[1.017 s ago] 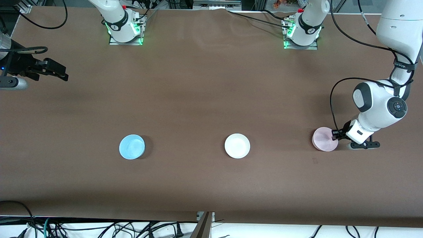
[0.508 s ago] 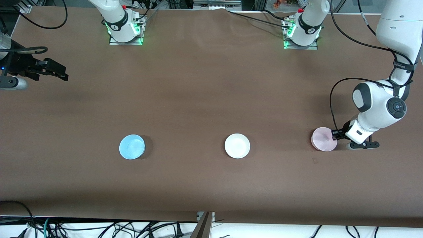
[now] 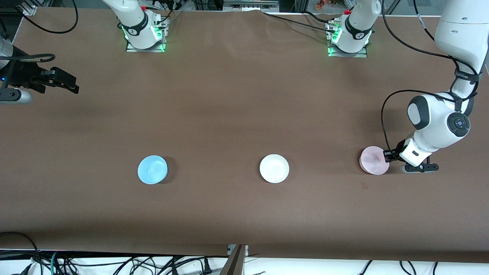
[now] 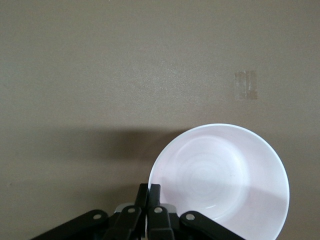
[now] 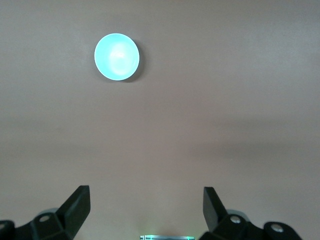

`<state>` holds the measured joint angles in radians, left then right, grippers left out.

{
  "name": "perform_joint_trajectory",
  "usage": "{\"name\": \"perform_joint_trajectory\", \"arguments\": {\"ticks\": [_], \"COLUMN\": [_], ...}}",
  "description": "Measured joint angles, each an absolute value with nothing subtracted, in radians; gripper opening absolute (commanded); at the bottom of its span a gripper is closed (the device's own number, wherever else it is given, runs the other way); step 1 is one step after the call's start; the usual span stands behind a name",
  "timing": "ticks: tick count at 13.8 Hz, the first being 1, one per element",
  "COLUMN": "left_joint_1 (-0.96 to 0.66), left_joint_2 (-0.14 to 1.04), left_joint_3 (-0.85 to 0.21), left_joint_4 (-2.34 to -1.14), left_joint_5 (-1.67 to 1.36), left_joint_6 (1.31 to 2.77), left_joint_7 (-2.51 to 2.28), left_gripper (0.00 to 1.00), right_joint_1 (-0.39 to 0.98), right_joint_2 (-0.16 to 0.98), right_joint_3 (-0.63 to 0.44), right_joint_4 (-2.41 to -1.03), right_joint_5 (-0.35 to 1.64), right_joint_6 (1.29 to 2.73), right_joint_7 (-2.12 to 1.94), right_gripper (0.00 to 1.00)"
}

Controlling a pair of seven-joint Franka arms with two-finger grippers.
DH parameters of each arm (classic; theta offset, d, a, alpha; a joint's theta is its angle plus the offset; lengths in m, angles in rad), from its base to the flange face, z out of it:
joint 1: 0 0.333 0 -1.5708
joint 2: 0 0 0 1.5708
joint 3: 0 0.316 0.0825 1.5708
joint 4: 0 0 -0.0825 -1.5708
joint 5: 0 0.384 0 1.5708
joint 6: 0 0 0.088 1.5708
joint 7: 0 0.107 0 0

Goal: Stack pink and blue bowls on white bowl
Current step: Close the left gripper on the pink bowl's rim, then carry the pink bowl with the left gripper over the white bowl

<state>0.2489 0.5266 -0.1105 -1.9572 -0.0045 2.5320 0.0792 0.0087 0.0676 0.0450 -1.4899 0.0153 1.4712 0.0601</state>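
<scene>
- Pink bowl [image 3: 374, 160], front view: it sits on the brown table [image 3: 237, 107] toward the left arm's end, in a row with the white bowl [image 3: 274, 168] in the middle and the blue bowl [image 3: 152, 169] toward the right arm's end, all three well apart. The left gripper [image 3: 388, 155] is at the pink bowl's rim, pinched closed on it. The right gripper [image 3: 65, 82] waits above the table's edge at the right arm's end, well apart from the bowls.
- Left wrist view: the left gripper's fingers [image 4: 149, 192] meet tightly on the rim of the pink bowl [image 4: 225, 175], which looks almost white here. A small pale mark [image 4: 246, 85] shows on the table near the bowl.
- Right wrist view: the right gripper [image 5: 146, 204] has its jaws spread wide with nothing between them; the blue bowl [image 5: 117, 56] lies on the table well apart from it.
</scene>
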Motion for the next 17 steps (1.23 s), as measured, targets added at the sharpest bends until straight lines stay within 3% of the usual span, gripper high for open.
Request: {"name": "perform_joint_trajectory", "arguments": {"ticks": [5, 13, 17], "left_joint_1": [0.248, 0.238, 0.143], "left_joint_2": [0.525, 0.52, 0.52], "left_joint_3": [-0.124, -0.294, -0.32], "left_joint_4": [-1.937, -1.89, -1.872], "left_joint_5": [-0.005, -0.005, -0.005], "left_joint_6": [2.533, 2.533, 2.533], "left_joint_7": [0.057, -0.26, -0.468], "left_gripper": [0.0, 0.0, 0.0], "right_joint_1": [0.009, 0.009, 0.008], "right_joint_2": [0.068, 0.068, 0.068], "right_joint_3": [0.045, 0.045, 0.045], "right_joint_4": [-1.49, -1.49, -1.49], "right_joint_5": [0.015, 0.015, 0.015], "right_joint_6": [1.471, 1.471, 1.471], "right_joint_7": [0.06, 0.06, 0.06], "right_gripper": [1.0, 1.0, 1.0]}}
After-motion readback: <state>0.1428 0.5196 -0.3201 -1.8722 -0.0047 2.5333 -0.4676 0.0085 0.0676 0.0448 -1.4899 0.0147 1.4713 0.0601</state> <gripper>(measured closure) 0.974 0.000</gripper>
